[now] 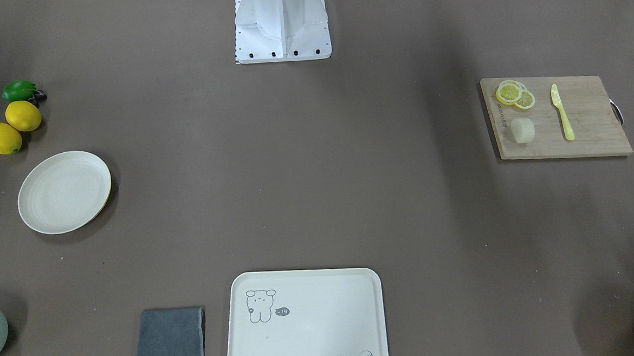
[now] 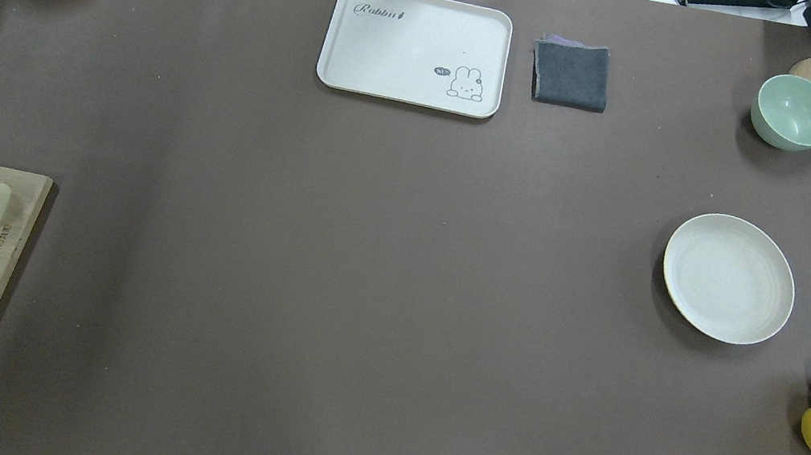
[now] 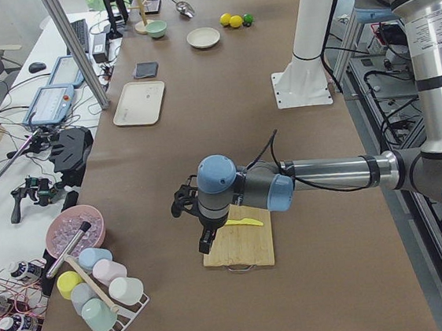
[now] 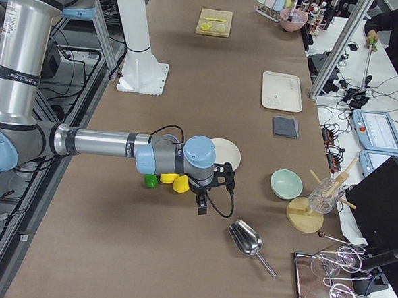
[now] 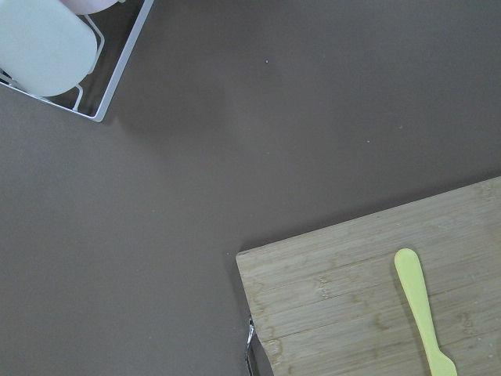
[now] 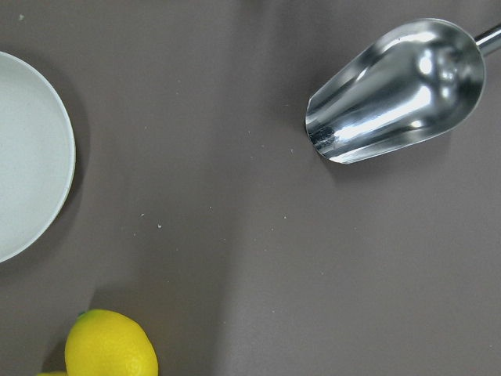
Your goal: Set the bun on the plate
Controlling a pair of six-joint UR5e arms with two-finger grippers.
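Left claw [image 3: 204,242] hangs by the cutting board [image 1: 591,131], right claw [image 4: 201,206] near the plate [image 1: 64,192], open or shut can't be told for either; bun [image 1: 522,130] on board, table's left end, so centre over it, clear of lemon slices [image 1: 514,93], pinch gently.

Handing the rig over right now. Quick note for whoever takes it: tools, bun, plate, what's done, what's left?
Left tool: hangs by the outer end of the cutting board, not holding the bun; open or shut cannot be told.
Right tool: hangs above the table near the plate; state cannot be told.
Bun: on the cutting board, beside the lemon slices.
Plate: empty, at the table's opposite end.
Done: nothing yet.
Left: grasp bun, carry it across, set it on plate.
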